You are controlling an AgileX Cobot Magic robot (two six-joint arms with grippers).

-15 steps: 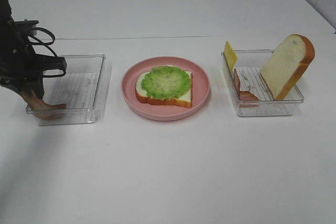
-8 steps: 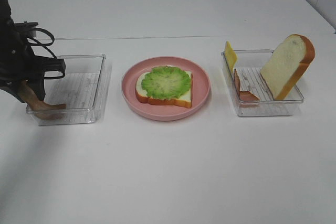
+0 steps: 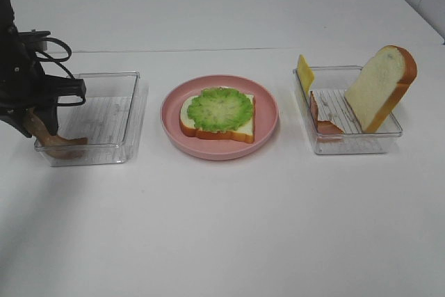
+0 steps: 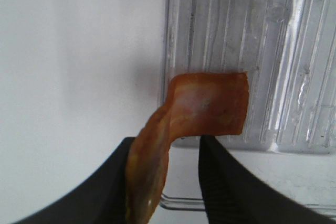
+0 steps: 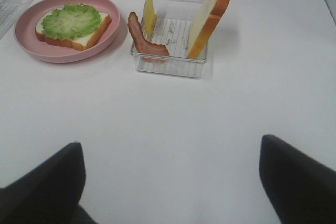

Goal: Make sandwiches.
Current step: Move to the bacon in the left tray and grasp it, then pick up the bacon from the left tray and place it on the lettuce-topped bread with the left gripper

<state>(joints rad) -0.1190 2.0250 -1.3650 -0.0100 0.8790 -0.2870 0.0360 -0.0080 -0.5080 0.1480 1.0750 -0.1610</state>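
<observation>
A bread slice (image 3: pixel 208 132) topped with green lettuce (image 3: pixel 220 108) lies on the pink plate (image 3: pixel 268 113). My left gripper (image 3: pixel 35 126) hangs over the near left corner of the left clear tray (image 3: pixel 132 102). A brown bacon strip (image 4: pixel 210 103) rises from that tray floor between the jaws. It leans on one finger, with a gap to the other, so the gripper is open. My right gripper (image 5: pixel 173 182) is open above bare table, out of the high view. The right tray (image 3: pixel 389 133) holds an upright bread slice (image 3: pixel 379 88), yellow cheese (image 3: pixel 304 71) and a reddish strip (image 3: pixel 321 117).
The white table has a seam line (image 3: pixel 208 50) running behind the trays. In the right wrist view the plate (image 5: pixel 23 30) and the right tray (image 5: pixel 173 66) lie ahead of the fingers, well apart from them.
My left gripper has stayed almost in place, and its jaws have widened. The bacon's far end stays on the tray floor. Nothing else has moved.
</observation>
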